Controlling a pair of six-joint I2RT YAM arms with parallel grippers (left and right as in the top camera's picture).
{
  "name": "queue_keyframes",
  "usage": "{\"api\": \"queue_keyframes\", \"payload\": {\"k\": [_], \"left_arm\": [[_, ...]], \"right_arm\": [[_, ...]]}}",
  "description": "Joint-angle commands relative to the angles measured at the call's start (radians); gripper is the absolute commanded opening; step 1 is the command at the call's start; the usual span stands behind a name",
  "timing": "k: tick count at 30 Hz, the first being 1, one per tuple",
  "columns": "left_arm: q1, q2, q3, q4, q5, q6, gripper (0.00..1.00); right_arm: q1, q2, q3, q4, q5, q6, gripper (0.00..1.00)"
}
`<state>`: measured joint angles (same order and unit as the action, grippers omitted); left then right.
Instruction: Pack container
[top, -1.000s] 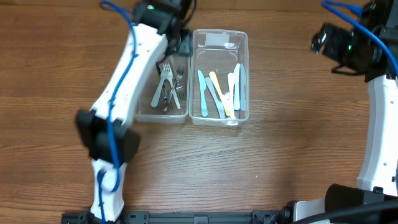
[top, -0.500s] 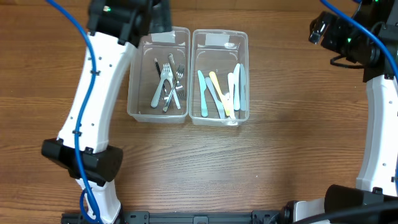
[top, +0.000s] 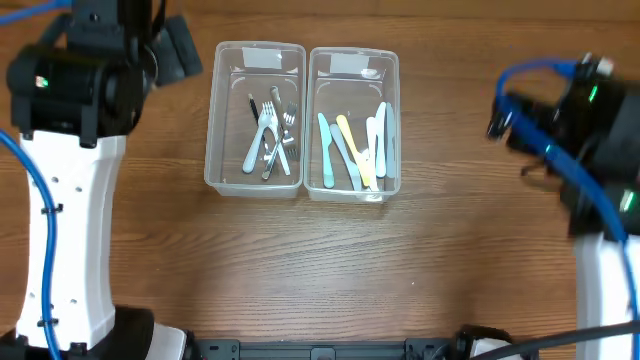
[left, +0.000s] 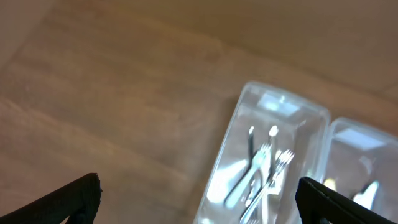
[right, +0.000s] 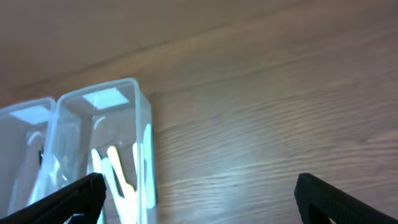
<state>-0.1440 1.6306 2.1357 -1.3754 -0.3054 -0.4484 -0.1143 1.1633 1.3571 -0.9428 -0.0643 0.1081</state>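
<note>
Two clear plastic containers stand side by side at the table's back middle. The left container (top: 212, 120) holds several forks (top: 270, 135), metal ones and a pale blue one. The right container (top: 397, 120) holds several plastic knives (top: 355, 145) in blue, yellow and white. My left gripper (top: 185, 52) hangs open and empty just left of the fork container (left: 273, 155), well above the table. My right gripper (top: 503, 115) is open and empty, off to the right of the knife container (right: 106, 155). Both wrist views show wide-apart fingertips with nothing between them.
Bare wooden table (top: 330, 270) surrounds the containers. The white left arm (top: 65, 230) runs along the left edge and the right arm (top: 600, 280) along the right edge. No loose cutlery shows on the wood.
My left arm has swung away from above the fork container to the far left and opened its jaws fully. My right arm has shifted toward the front.
</note>
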Motion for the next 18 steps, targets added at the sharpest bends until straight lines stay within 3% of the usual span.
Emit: {"api": "queue_keyframes", "payload": {"k": [1,8,18], "left_arm": [[0.0,-0.068,-0.216,0.045,0.018,-0.047,1.0],[-0.002,-0.325,-0.577,0.185,0.017,-0.063,1.0],[-0.002,-0.727,-0.995,0.349,-0.04,-0.072,1.0]], "right_arm": [[0.096,-0.229,-0.197,0.043,0.107,-0.039,1.0],[0.238,-0.579,-0.429,-0.025,0.195,-0.026,1.0],[0.259,-0.749,-0.494,-0.168,0.192,0.053,1.0]]}}
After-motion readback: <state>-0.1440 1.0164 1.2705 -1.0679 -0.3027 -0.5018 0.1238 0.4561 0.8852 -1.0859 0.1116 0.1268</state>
